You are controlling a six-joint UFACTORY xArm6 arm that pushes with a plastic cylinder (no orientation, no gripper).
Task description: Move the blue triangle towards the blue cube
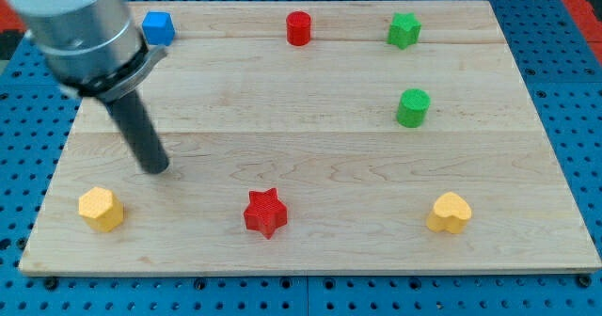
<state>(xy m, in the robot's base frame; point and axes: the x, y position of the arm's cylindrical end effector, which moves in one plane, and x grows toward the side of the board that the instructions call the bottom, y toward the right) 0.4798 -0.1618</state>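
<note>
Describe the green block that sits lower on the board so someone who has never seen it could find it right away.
Start at the wooden board and look to the view's right half, where two green blocks sit one above the other. The green cylinder is the lower one, nearer the middle. It is round with a flat top, while the green block above it at the top edge has a jagged outline.

A single camera looks down at a slant on the wooden board (310,137) from beyond its near long edge, facing the far edge. It sits close enough that the board fills almost the whole frame, three corners showing, with blue pegboard (564,71) around it. The arm's housing (80,29) looms blurred over the far left corner.
</note>
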